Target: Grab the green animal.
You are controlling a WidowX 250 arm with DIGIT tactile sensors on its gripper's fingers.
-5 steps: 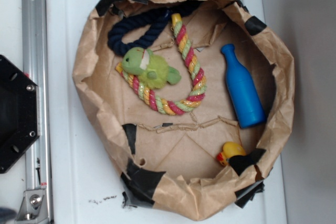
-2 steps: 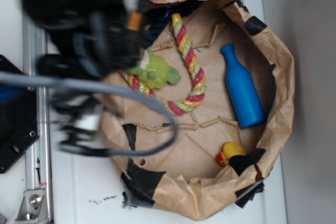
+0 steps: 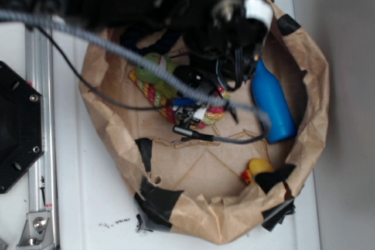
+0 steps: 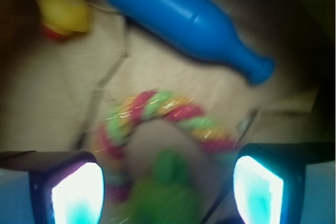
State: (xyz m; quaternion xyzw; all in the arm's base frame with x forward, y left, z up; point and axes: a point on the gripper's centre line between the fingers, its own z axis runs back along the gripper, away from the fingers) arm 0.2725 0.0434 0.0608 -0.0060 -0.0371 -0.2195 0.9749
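Observation:
The green animal (image 3: 153,68) lies in the paper-lined basin on the twisted rope ring (image 3: 206,115), mostly covered by my arm and cables in the exterior view. In the wrist view the green animal (image 4: 165,195) is a blurred lime shape at the bottom centre, below and between my fingers. My gripper (image 4: 168,190) is open, its two glowing pads (image 4: 79,195) wide apart, hovering above the toy without touching it. In the exterior view my gripper (image 3: 202,92) hangs over the ring's middle.
A blue bottle (image 3: 272,103) lies to the right of the ring; in the wrist view the bottle (image 4: 184,17) is at the top. A yellow rubber duck (image 3: 258,171) sits near the crumpled brown paper wall (image 3: 304,139). A dark blue rope (image 3: 137,39) lies at the back.
My arm has swung from the left across the basin, and the gripper now hovers over the rope ring and toy. The objects have not moved.

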